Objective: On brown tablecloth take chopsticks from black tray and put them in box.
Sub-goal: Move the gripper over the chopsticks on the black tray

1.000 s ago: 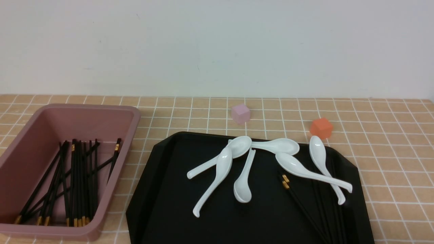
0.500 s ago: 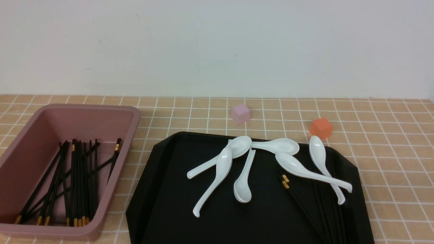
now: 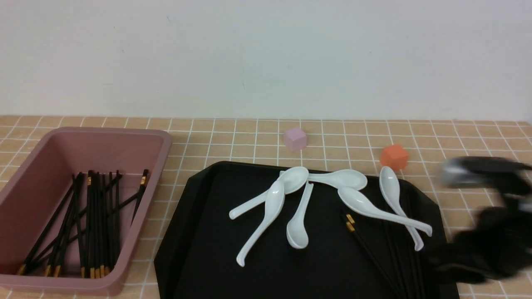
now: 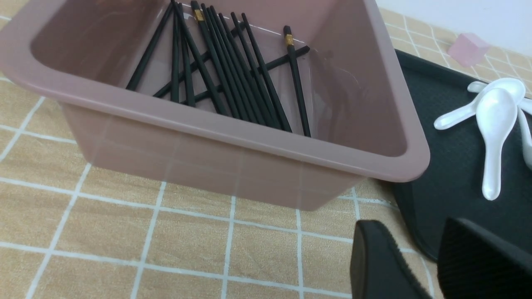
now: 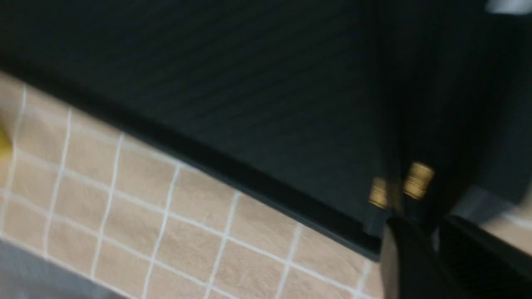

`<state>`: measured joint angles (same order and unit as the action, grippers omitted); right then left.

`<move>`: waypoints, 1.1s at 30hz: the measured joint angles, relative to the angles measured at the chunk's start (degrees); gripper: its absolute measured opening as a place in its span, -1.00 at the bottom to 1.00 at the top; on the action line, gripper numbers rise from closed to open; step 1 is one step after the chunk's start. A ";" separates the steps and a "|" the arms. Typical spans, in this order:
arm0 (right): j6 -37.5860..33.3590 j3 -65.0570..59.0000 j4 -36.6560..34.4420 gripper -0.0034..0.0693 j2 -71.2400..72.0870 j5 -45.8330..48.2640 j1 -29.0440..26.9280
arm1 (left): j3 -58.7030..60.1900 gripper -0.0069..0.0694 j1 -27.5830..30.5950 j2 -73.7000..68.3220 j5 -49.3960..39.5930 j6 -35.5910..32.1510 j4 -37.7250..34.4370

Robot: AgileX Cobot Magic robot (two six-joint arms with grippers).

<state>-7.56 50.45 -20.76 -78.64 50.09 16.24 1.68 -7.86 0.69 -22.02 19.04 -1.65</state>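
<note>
"Left gripper [image 4: 413,226]?"
"Stood open, near side of the box [image 3: 143,232], empty."
"Right gripper [image 5: 426,224]?"
"Blurred, at the black tray's [image 3: 249,280] right side; state could not be told."
"Chopsticks [image 3: 376,259]?"
"Several lay in the box, others at the tray's right."

brown tablecloth [image 3: 199,143], box [image 3: 118,265], black tray [image 3: 249,282], two cubes [image 3: 295,139]

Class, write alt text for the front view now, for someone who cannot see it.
Black chopsticks fill a deep pink plastic box left of a matte black tray holding white ceramic spoons and more chopsticks.
</note>
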 joint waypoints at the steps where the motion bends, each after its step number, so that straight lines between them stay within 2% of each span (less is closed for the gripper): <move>1: 0.54 1.79 1.25 -0.35 -2.56 0.66 1.32 | 0.00 -0.19 0.00 0.00 0.00 0.00 0.00; 6: 6.12 11.59 11.83 -0.07 -16.29 2.70 6.72 | 0.00 -0.19 0.00 0.00 0.00 0.00 0.00; 10: 8.68 18.28 15.31 0.00 -24.66 4.54 7.83 | 0.00 -0.19 0.00 0.00 0.00 0.00 0.00; 15: 9.16 21.65 15.95 0.01 -30.02 3.92 7.83 | 0.00 -0.19 0.00 0.00 0.00 0.00 0.00; 22: 9.52 22.13 15.95 0.01 -31.26 -1.76 7.83 | 0.00 -0.19 0.00 0.00 0.00 0.00 0.00; 33: 9.65 22.70 16.33 0.01 -34.86 -2.23 7.83 | 0.00 -0.19 0.00 0.00 0.00 0.00 0.00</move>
<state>2.09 73.15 -4.44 -113.50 47.86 24.07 1.68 -7.86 0.69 -22.02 19.04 -1.65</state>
